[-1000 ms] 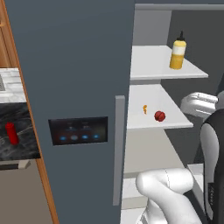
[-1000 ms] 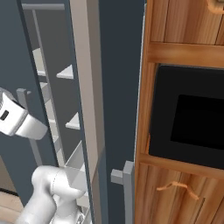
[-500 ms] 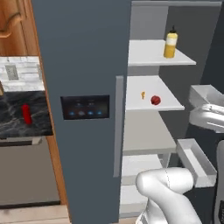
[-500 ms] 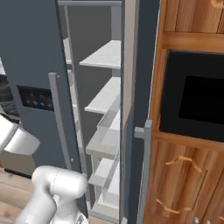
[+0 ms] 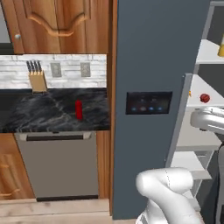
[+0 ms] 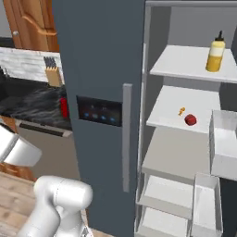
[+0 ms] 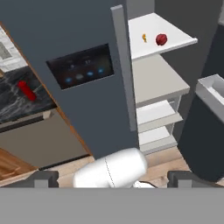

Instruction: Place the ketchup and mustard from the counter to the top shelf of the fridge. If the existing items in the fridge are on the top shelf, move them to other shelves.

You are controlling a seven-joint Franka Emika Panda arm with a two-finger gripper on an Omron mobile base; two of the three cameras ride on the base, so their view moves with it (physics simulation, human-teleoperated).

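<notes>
The ketchup (image 5: 78,109), a slim red bottle, stands on the black marble counter (image 5: 39,113) left of the fridge (image 5: 153,52). In the right base view the ketchup (image 6: 63,107) peeks past the fridge's door edge. The mustard (image 6: 215,52) stands upright on the top shelf (image 6: 180,60). One shelf lower lie the existing items, a small red ball (image 6: 190,120) and a tiny orange piece (image 6: 181,111). In the hand view my gripper (image 7: 113,179) is open with its fingertips (image 7: 46,178) far apart. It holds nothing and is well back from the ketchup (image 7: 26,91) and the fridge.
A knife block (image 5: 37,81) stands at the back of the counter, with a grey dishwasher front (image 5: 57,166) below. The fridge's closed left door carries a vertical bar handle (image 6: 126,139). Door bins (image 6: 224,143) jut out on the right of the open compartment.
The whole picture has shifted: the base has moved, so the counter with the ketchup has come into the right base view too. The mustard, ball and orange piece stay on their shelves.
</notes>
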